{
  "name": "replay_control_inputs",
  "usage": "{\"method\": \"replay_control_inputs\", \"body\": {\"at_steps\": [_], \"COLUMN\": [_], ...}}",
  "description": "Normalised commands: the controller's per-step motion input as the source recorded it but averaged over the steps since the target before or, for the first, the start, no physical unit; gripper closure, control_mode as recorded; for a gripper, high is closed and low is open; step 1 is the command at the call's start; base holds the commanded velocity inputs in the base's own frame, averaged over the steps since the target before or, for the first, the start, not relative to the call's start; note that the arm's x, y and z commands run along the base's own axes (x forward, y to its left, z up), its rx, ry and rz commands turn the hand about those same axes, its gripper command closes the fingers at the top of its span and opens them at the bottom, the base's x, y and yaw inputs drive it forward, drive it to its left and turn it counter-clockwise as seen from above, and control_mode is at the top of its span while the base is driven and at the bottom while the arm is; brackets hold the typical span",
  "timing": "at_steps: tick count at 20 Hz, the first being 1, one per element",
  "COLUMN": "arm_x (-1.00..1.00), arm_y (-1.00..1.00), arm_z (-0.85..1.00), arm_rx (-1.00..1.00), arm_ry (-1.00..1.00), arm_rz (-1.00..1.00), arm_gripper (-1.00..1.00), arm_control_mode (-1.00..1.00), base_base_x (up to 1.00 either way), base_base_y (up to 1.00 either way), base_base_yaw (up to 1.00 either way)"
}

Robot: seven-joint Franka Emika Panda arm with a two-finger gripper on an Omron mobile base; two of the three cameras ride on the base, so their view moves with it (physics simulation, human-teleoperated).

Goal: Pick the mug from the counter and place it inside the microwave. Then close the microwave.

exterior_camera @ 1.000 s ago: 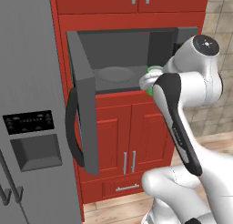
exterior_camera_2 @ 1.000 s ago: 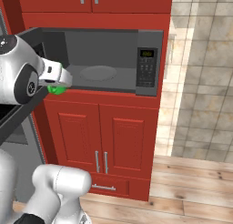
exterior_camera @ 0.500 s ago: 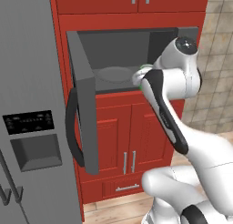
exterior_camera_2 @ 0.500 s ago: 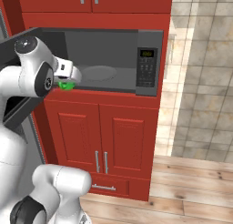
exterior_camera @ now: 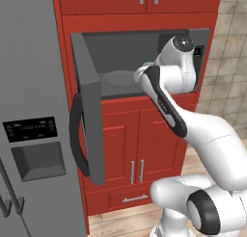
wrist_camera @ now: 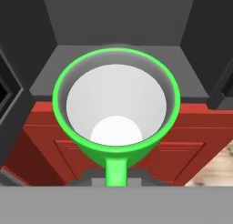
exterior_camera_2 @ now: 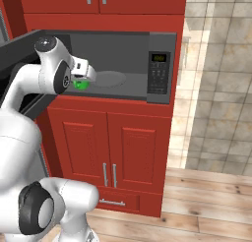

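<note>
Mug [wrist_camera: 116, 114] interior, pale, hand view

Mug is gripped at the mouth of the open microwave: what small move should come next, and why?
Probably carry the mug a little deeper, over the turntable, before lowering. In the right base view the gripper, shut on the mug, hangs near the front left edge of the microwave floor, and the hand view shows the red cabinet front below the mug.
</note>
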Motion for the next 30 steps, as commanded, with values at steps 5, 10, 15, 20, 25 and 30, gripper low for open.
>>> {"method": "replay_control_inputs", "body": {"at_steps": [5,10,15,20,25,30], "arm_x": [0.51,0.48,0.53,0.56,0.45,0.42], "arm_y": [0.0,0.0,0.0,0.0,0.02,0.02], "arm_z": [-0.06,-0.2,-0.35,-0.37,-0.07,0.0], "arm_rx": [0.0,0.0,0.0,0.0,0.0,0.0], "arm_ry": [0.0,0.0,0.0,0.0,0.0,0.0], "arm_rz": [0.0,0.0,0.0,-0.01,0.0,0.0], "arm_gripper": [1.0,1.0,1.0,1.0,1.0,1.0], "arm_control_mode": [-1.0,-1.0,-1.0,-1.0,-1.0,-1.0], "base_base_x": [0.0,0.0,0.0,0.0,0.0,0.0], "base_base_y": [0.0,0.0,0.0,0.0,0.0,0.0], "base_base_yaw": [0.0,0.0,0.0,0.0,0.0,0.0]}}
